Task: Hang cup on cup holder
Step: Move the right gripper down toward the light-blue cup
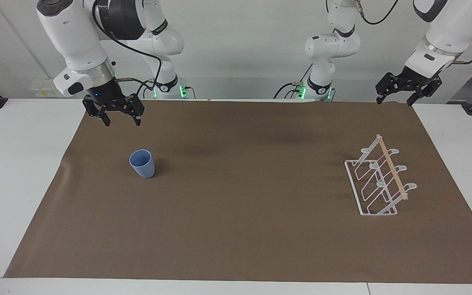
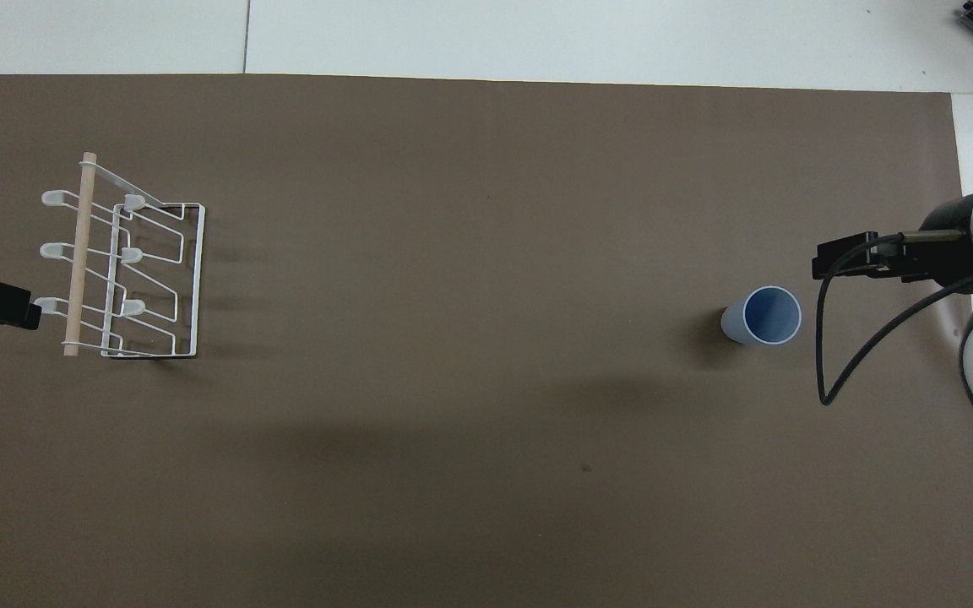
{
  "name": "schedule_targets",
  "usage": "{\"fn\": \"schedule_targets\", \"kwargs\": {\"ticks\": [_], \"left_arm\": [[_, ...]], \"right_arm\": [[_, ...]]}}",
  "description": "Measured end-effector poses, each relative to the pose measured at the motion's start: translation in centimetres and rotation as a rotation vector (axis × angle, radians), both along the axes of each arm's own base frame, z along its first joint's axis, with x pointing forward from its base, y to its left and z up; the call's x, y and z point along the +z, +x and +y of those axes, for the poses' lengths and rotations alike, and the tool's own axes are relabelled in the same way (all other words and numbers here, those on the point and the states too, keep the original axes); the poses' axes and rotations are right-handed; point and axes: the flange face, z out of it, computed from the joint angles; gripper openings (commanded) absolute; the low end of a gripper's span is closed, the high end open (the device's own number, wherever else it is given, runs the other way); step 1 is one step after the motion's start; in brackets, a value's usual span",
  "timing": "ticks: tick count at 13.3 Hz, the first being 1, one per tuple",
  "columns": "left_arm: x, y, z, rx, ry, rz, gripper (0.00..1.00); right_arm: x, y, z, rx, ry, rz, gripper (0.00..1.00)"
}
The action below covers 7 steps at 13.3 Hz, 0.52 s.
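Nothing of the task done yet, judging from how things lie

Cup [image 1: 142, 163]: light-blue, upright, mouth up, standing free on the brown mat [image 1: 236, 229], toward the right arm's end of the table; in the overhead view at about 3 o'clock from the mat's middle. Touched by nothing, held by nothing

Cup holder [image 1: 379, 180]: white wire rack with a light wooden dowel [image 1: 391, 166] along the top, standing on the mat toward the left arm's end, well apart from the cup; in the overhead view at about 9 o'clock from the mat's middle. All wire prongs bare, no cup on any of them

Right gripper [image 1: 122, 121]: up in the air over the mat's edge nearest the robots, at about 11 o'clock from the cup in the facing view; fingers spread apart, nothing between them. Not over the cup, apart from it

Left gripper [image 1: 395, 100]: raised over the corner of the mat at the left arm's end, at about 12 o'clock from the cup holder in the facing view; fingers apart as well, gripping nothing. Waiting, as far as can be judged

Left to do, by judgement: reach and grasp the cup, carry it across the mat to the rack, turn it mouth down, set it over one prong. Perhaps a handover between the arms needed, given the long way between cup and rack
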Motion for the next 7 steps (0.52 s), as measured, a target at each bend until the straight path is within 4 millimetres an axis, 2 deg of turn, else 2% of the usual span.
{"fn": "schedule_targets", "kwargs": {"ticks": [5,7], "left_arm": [[0.0,0.0,0.0,0.0,0.0,0.0,1.0],[0.0,0.0,0.0,0.0,0.0,0.0,1.0]], "right_arm": [[-0.12,-0.01,-0.04,0.003,0.0,0.002,1.0],[-0.79,-0.04,-0.35,0.035,-0.002,0.007,1.0]]}}
